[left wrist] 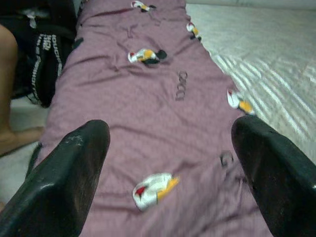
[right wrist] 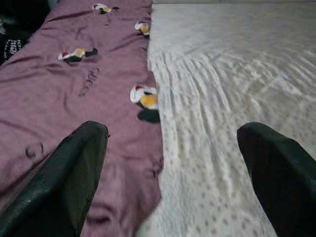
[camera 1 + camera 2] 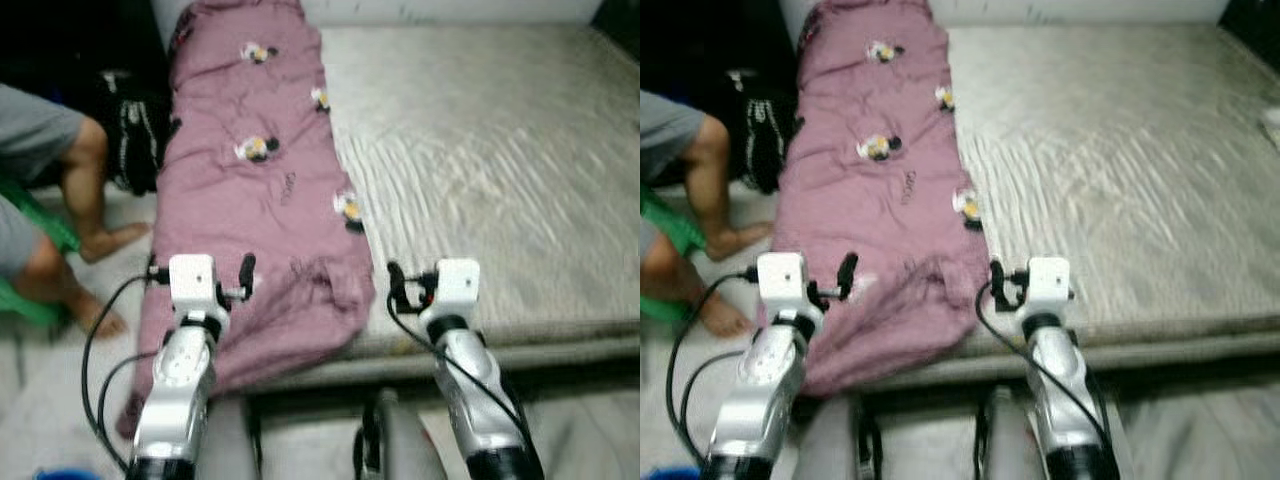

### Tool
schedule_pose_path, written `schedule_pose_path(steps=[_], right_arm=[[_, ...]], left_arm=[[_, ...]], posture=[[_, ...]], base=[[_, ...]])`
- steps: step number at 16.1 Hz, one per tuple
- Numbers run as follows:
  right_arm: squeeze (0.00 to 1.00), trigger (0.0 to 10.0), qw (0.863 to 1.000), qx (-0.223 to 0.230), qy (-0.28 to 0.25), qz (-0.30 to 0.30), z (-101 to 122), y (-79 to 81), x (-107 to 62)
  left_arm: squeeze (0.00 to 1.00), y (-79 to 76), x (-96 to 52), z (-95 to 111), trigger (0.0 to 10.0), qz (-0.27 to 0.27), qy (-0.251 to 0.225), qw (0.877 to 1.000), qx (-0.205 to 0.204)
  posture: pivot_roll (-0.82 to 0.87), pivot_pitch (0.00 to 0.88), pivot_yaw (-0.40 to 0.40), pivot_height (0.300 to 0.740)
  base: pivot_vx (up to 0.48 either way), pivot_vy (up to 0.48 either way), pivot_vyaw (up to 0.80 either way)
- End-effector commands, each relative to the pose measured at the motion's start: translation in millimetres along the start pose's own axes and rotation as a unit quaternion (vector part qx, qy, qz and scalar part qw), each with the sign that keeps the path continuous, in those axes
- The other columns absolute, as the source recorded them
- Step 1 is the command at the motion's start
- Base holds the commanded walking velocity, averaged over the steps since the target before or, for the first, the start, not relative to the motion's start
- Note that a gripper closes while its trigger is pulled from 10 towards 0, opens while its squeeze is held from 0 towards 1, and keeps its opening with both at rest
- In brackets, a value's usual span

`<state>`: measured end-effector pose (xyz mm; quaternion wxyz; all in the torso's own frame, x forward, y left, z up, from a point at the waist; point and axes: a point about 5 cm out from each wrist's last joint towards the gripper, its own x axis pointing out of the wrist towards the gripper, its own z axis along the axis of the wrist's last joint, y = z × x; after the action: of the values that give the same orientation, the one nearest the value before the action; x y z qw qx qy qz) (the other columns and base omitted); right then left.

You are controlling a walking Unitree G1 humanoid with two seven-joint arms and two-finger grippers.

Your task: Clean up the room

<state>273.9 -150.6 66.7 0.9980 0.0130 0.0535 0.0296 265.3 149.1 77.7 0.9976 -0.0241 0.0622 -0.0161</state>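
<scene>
While both arms are raised at the foot of the bed, you have each gripper spread wide and holding nothing. Your left gripper (image 3: 232, 283) hovers right over the near end of the pink blanket (image 3: 260, 200), where the cloth bunches and hangs off the mattress edge toward the floor. Your right gripper (image 3: 412, 285) sits just beside that same end, over the seam where the blanket's right edge meets the bare grey mattress (image 3: 500, 170).

From there the blanket runs straight away from you in a long strip along the left side of the bed, its long axis pointing up toward the head, with small bird patches dotted along it. So the left arm is the nearer one for a grab at the near hem, I'd judge, and the right can take the inner edge.

Off to your left, a person's bare legs (image 3: 85, 225) rest on the floor, with a black bag (image 3: 130, 140) beyond them.
</scene>
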Motion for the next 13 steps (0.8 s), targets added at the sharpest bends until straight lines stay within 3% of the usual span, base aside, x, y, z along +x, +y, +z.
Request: schedule_pose_path(steps=[1,7,13], right_arm=[[0.0,10.0,1.0,0.001,0.005,-0.008,-2,-4.1,-0.3],[0.0,10.0,1.0,0.001,0.006,-0.009,-2,-5.2,0.7],[0.0,10.0,1.0,-0.002,0.004,-0.006,-1,-6.2,1.4]], left_arm=[[0.0,2.9,-0.2,-3,10.0,0.009,0.011,1.0,-0.008],[0.0,11.0,2.3,-13,10.0,0.045,0.055,0.997,0.002],[0.0,8.4,4.1,-13,10.0,0.044,0.055,0.998,0.001]], posture=[[-0.01,0.108,0.007,0.621],[-0.01,0.107,0.006,0.621],[-0.01,0.104,0.002,0.606]], base=[[0.0,0.0,0.0],[0.0,0.0,0.0],[0.0,0.0,0.0]])
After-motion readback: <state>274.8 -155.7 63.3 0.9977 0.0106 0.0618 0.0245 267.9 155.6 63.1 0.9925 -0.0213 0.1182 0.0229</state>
